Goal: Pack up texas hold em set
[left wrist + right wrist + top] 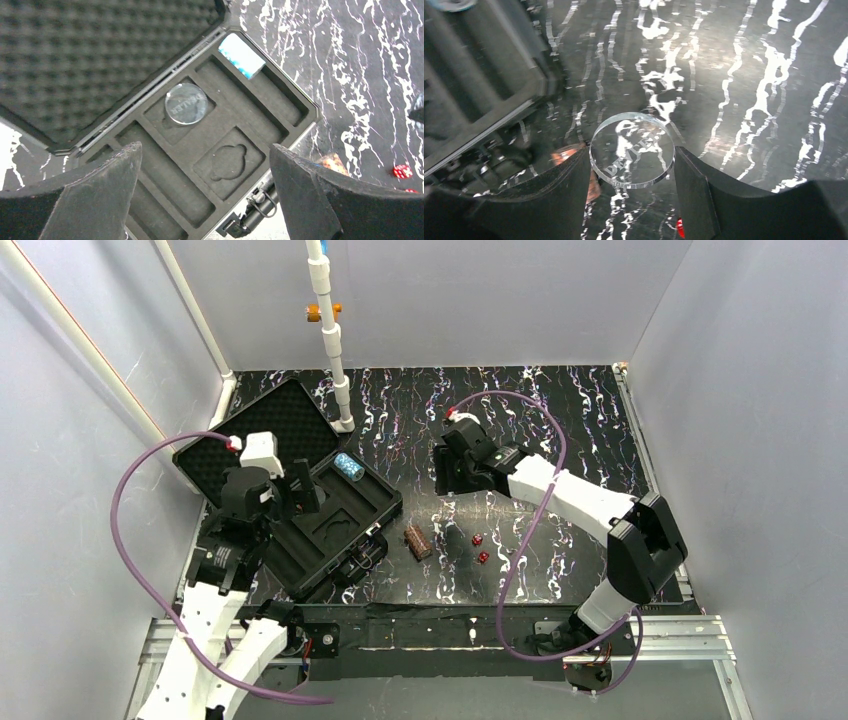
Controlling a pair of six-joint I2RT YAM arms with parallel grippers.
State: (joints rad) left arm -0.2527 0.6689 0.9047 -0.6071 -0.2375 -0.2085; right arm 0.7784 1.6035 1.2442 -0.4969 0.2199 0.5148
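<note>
The black case point(378, 502) lies open at the left, its foam-lined lid point(272, 422) tipped back. A blue-white chip stack point(347, 467) lies in a far slot; it also shows in the left wrist view point(241, 56). A clear disc point(185, 103) lies in a foam recess. My left gripper point(290, 495) hovers open and empty over the tray point(280, 125). My right gripper point(630, 154) is shut on a second clear disc point(632, 140), held by its edges above the table to the right of the case. A brown chip stack point(418, 541) and two red dice point(480, 548) lie on the table.
A white jointed pole point(331, 335) stands at the back beside the lid. Grey walls enclose the black marbled table point(560, 420) on three sides. The case's front latch point(260, 202) sticks out toward the brown stack. A case corner point(474, 75) shows in the right wrist view.
</note>
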